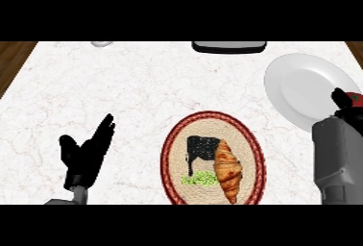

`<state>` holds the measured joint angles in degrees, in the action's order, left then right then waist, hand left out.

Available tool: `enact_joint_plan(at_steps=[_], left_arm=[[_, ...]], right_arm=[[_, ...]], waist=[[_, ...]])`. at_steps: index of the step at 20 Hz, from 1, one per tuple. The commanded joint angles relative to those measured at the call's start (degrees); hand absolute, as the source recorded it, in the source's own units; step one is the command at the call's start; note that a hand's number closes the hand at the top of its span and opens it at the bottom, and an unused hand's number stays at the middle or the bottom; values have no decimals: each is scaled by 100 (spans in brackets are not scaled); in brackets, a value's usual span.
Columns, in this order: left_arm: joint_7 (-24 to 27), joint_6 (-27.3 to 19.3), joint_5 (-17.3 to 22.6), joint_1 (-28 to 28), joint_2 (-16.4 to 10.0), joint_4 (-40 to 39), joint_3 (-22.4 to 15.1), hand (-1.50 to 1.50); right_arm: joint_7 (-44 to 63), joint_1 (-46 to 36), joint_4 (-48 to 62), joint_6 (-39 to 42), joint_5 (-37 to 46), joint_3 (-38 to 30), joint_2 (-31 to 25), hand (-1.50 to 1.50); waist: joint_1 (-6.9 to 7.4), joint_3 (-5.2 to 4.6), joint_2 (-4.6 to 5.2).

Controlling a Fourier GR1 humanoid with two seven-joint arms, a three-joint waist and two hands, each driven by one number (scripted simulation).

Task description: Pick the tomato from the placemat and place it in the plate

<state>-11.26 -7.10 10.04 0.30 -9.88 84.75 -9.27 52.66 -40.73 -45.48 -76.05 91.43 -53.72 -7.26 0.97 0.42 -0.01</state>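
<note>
The tomato (357,100), red with a green top, shows at the far right edge, held just over the lower right rim of the white plate (301,86). My right hand (343,105) is curled round it and hides most of it. The oval woven placemat (177,144) with a red border lies at the middle front. On it are a croissant (228,168) and a printed black cow on green grass (200,179). My left hand (86,153) rests open at the lower left, fingers up, well away from the placemat.
A dark, flat object (228,46) sits at the counter's far edge, and a small pale object (101,43) lies at the far left. The counter ends in wood at both far corners (14,55).
</note>
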Motion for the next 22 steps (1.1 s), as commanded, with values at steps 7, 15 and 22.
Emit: enact_joint_plan(at_steps=[7, 15, 22], left_arm=[[-49, -6, -92, 211, 144, -158, -74, 0], [110, -2, -231, 149, 273, -432, -93, 0], [-230, 222, 105, -26, 35, -193, 265, 0]], right_arm=[[284, 1116, -1157, -805, -1492, 2353, 717, -150], [1215, 1644, -1287, -815, -1335, 3615, 725, -150], [2154, 2117, -1378, -720, -834, 4169, 726, -150]], waist=[[-132, -44, -50], [-64, -54, -23], [-43, -54, -25]])
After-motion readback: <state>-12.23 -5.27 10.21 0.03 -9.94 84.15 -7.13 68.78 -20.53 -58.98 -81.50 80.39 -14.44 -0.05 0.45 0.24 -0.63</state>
